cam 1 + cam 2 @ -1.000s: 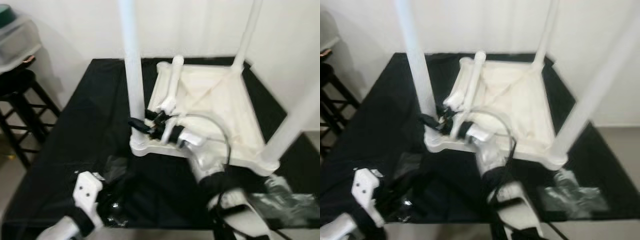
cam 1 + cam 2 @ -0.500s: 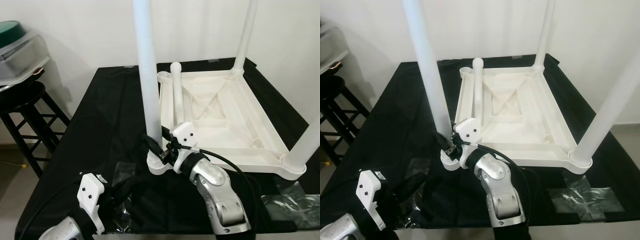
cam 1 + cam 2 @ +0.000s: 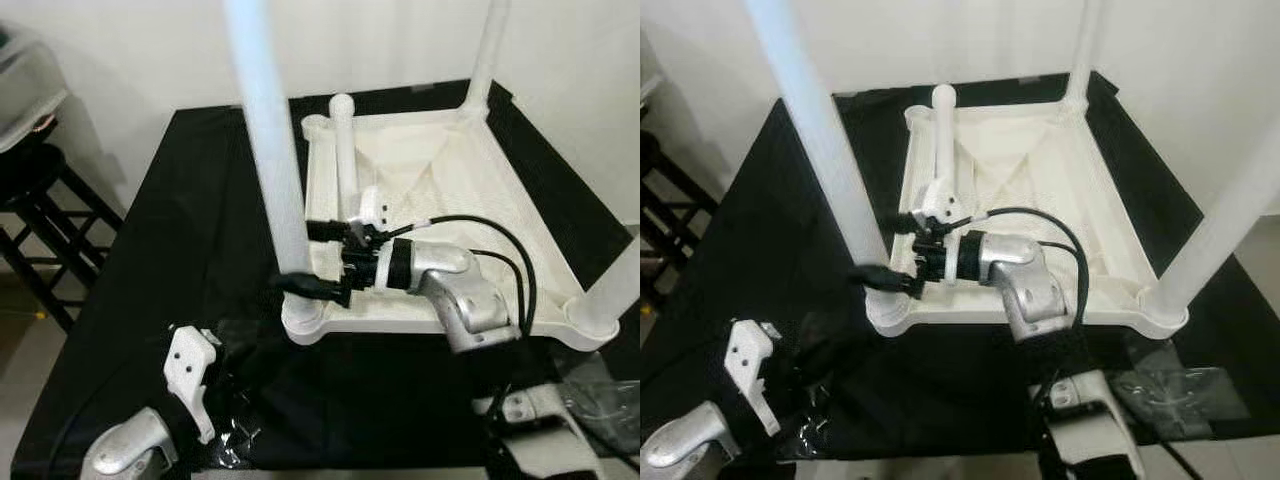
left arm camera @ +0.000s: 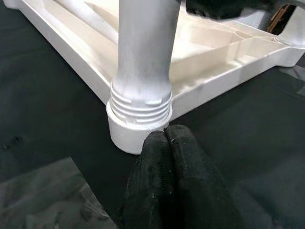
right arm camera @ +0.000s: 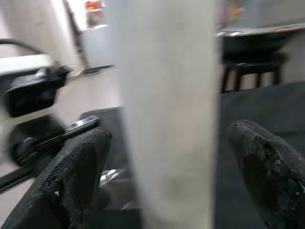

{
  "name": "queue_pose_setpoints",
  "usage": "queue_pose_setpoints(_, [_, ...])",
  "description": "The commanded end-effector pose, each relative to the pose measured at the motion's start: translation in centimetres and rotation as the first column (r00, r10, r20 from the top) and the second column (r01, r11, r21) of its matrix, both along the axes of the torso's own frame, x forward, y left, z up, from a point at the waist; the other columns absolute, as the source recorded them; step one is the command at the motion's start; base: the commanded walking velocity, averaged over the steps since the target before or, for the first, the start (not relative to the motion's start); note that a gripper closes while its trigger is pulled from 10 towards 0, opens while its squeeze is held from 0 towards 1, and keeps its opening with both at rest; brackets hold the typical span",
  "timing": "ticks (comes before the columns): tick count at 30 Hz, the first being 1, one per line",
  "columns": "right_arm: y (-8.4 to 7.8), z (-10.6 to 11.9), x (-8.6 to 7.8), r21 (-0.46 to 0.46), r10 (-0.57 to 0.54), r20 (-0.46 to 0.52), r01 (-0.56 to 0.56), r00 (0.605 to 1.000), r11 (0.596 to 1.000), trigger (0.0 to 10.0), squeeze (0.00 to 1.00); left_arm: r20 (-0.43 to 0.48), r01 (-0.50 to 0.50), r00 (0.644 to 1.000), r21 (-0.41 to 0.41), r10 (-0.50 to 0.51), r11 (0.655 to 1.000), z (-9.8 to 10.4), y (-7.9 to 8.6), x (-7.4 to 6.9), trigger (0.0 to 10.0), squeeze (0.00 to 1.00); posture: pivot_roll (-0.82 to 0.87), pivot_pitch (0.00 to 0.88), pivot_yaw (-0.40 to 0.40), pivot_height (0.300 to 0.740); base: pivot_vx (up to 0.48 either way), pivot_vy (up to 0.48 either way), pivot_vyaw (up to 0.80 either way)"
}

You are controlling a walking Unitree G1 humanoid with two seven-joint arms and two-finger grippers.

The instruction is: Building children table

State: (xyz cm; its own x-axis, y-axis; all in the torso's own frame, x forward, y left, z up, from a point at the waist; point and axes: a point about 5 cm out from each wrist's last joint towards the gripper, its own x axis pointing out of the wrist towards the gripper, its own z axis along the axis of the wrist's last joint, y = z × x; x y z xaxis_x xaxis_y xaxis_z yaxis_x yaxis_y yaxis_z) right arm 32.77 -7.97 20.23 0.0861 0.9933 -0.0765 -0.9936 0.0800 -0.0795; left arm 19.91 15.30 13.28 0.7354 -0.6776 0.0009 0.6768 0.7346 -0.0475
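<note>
Since half a second ago our right tool (image 3: 318, 258) has swung from below the near leg (image 3: 268, 150) to its side, fingers spread around it without gripping. That leg stands in the upturned children table (image 3: 450, 200) on the desk (image 3: 190, 210); our left tool (image 4: 164, 143) rests closed beside its socket. Closing off-centre could tilt the half-threaded leg.
</note>
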Motion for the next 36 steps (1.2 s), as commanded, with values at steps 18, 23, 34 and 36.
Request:
queue_pose_setpoints(18, [-0.6, -2.5, 2.6, -0.15, -0.006, -0.083, -0.006, 0.997, 0.989, 0.0, 0.0, -0.016, -0.026, 1.0, 0.031, 0.027, 0.999, -1.3, 0.1, -1.6, 10.0, 0.0, 0.06, 0.08, 0.04, 0.74, 0.0, 0.0, 0.0])
queue_pose_setpoints(23, [-1.1, -5.3, 3.4, -0.156, -0.599, -0.094, 0.582, 0.795, 0.798, 0.0, 0.0, -0.016, 0.021, 1.0, 0.008, -0.021, 1.0, -1.2, -0.6, -2.0, 10.0, 0.0, 0.04, 0.091, 0.007, 0.74, 0.0, 0.0, 0.0])
queue_pose_setpoints(34, [0.1, -8.2, -3.4, -0.114, -0.763, -0.019, 0.757, 0.646, 0.643, 0.0, 0.0, -0.021, 0.116, 0.993, -0.027, -0.117, 0.993, -0.9, -1.9, -1.7, 10.0, 0.0, -0.01, 0.122, 0.013, 0.74, 0.0, 0.0, 0.0])
queue_pose_setpoints(36, [0.6, -7.7, -3.2, -0.118, -0.762, -0.031, 0.755, 0.647, 0.645, 10.0, 0.0, -0.025, 0.115, 0.993, -0.032, -0.116, 0.993, -0.9, -2.1, -1.6, 10.0, 0.0, 0.0, 0.122, 0.016, 0.74, 0.0, 0.0, 0.0])
